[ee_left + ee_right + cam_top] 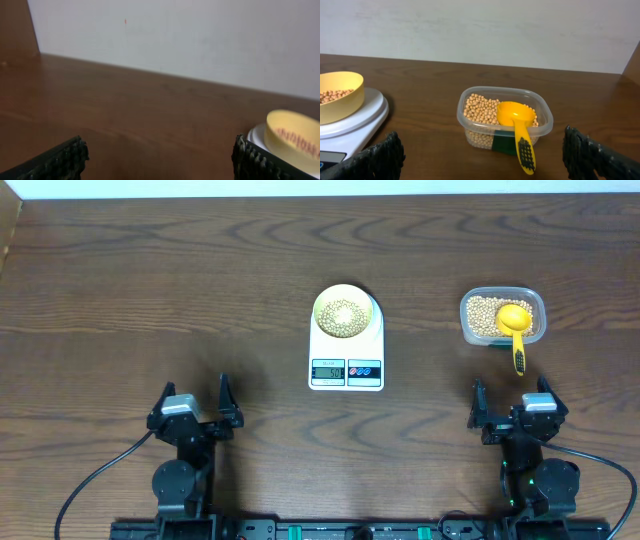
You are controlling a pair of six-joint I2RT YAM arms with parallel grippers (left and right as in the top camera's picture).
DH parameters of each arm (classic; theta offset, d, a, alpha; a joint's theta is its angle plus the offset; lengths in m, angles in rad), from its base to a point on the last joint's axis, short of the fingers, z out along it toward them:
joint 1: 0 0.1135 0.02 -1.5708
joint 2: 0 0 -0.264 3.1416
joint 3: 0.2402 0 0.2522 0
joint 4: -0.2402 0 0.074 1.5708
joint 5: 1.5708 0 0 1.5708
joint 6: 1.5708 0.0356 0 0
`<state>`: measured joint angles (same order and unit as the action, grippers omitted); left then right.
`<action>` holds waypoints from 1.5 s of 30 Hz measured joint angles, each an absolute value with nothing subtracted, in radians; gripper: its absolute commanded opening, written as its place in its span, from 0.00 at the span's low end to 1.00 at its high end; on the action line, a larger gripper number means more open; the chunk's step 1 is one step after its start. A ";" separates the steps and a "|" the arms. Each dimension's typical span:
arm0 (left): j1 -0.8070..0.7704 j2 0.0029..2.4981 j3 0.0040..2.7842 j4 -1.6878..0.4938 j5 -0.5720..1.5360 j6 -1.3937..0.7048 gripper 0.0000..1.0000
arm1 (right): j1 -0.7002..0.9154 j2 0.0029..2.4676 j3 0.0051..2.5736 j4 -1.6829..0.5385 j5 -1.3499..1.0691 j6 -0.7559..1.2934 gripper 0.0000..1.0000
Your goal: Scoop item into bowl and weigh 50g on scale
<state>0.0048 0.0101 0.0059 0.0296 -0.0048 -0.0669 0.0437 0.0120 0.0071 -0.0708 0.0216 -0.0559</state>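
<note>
The bowl [340, 106] of beans [343, 315] is sitting on the scale [346, 370], mid-table. The display digits and the bowl's red print are showing too blurred to read. Left gripper [195, 395] is moving and right gripper [511, 392] is resting near, fingers spread.

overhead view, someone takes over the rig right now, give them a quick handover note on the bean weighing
Left gripper: open, empty, to the left of the scale.
Right gripper: open, empty, in front of the tub.
Bowl sits on the scale with beans in it. Scoop lies in the tub on the other beans.
Done: beans are in the bowl.
Left: the display is too small to read; check it shows 50 g and adjust if not.
</note>
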 measured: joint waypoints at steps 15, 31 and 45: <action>0.006 0.010 0.014 -0.021 -0.002 -0.093 0.94 | 0.044 0.012 0.007 -0.070 0.022 -0.056 0.99; 0.005 0.010 0.014 -0.022 0.002 -0.076 0.94 | 0.044 0.012 0.007 -0.070 0.022 -0.056 0.99; 0.005 0.010 0.015 -0.023 0.002 -0.017 0.94 | 0.044 0.012 0.007 -0.070 0.022 -0.056 0.99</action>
